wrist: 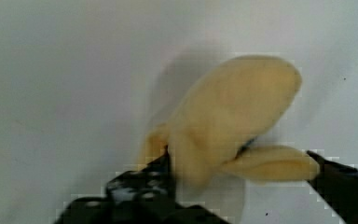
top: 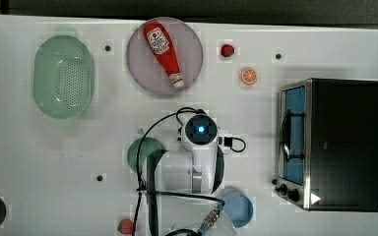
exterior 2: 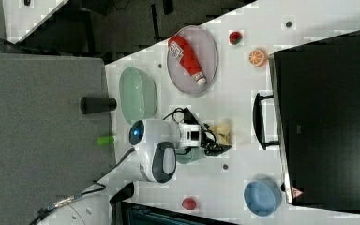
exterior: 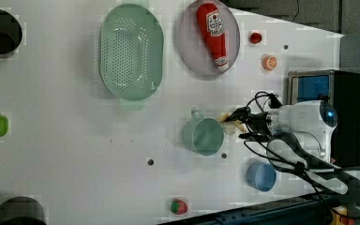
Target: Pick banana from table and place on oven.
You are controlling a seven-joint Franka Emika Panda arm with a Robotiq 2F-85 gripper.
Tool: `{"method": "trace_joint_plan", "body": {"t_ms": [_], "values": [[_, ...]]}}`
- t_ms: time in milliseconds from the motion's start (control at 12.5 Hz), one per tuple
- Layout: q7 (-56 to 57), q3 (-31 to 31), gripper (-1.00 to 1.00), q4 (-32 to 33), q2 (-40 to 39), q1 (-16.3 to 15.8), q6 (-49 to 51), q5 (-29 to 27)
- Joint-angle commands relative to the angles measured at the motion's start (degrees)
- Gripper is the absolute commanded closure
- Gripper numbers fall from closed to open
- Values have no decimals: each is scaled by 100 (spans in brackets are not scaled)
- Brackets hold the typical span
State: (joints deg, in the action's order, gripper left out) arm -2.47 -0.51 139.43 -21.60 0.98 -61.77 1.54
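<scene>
Black gripper point(wrist: 235, 175) fingers stand wide apart on either side of the banana point(wrist: 233, 123), which lies on the white table point(wrist: 51, 70) mid-surface, not yet clamped. From the left view's right, the arm reaches leftward, its fingers low beside the green cup point(exterior: 205, 136).

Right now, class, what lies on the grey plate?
On the plate lies one red ketchup bottle, on its side, its white cap near the rim. Nothing else rests on the bare parts. What the bottle covers cannot be seen.
</scene>
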Motion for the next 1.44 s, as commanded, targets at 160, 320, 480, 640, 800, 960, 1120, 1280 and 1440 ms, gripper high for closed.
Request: {"method": "trace_joint_plan", "body": {"t_ms": [160, 320, 480, 640, 800, 960, 1120, 1280, 1440], "values": [[-156, -58, 6, -38, 144, 2, -235, 6], [-156, -55, 48, -39, 158, 1, -238, 6], [-156, -52, 50, -42, 281, 0, -237, 6], [-156, -51, 50, -41, 700, 1, -207, 6], [-156, -45, 50, -92, 1354, -1, 1, 6], [-156, -42, 50, -310, 1999, -8, 858, 6], [-156, -36, 50, -736, 2527, -16, 2048, 3], [-156, -70, 50, -1325, 2870, -11, 3019, 2], [-143, -286, 50, -1876, 2975, 72, 3775, 2]]}}
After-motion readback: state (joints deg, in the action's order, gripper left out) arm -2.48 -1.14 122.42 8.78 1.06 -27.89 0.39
